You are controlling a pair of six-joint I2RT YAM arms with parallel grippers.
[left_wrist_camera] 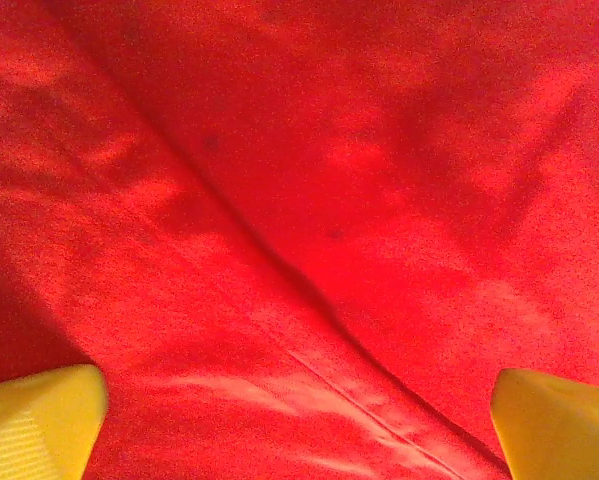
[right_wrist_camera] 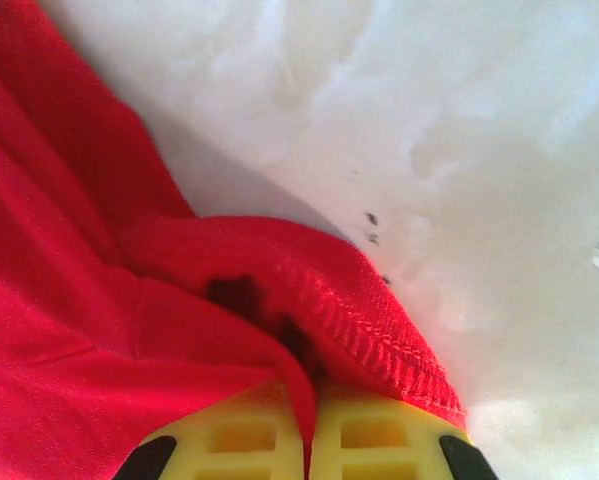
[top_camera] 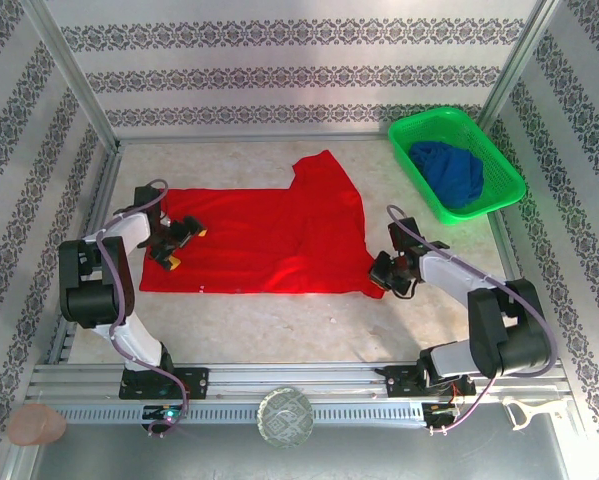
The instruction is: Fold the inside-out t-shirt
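Observation:
The inside-out t-shirt (top_camera: 269, 235) is bright red and lies spread on the table, one sleeve pointing toward the back. My left gripper (top_camera: 175, 243) hovers over its left part, open; in the left wrist view both yellow fingertips (left_wrist_camera: 39, 420) sit far apart over the red cloth (left_wrist_camera: 309, 220), with a seam between them. My right gripper (top_camera: 387, 275) is at the shirt's near right corner, shut on a fold of the hemmed edge (right_wrist_camera: 379, 320). In the right wrist view, cloth is pinched between the two yellow fingers (right_wrist_camera: 244, 435).
A green basket (top_camera: 499, 185) at the back right holds a dark blue garment (top_camera: 451, 172). Patterned walls close in the back and sides. A metal rail (top_camera: 299, 385) runs along the near edge. Bare table (top_camera: 309, 320) lies in front of the shirt.

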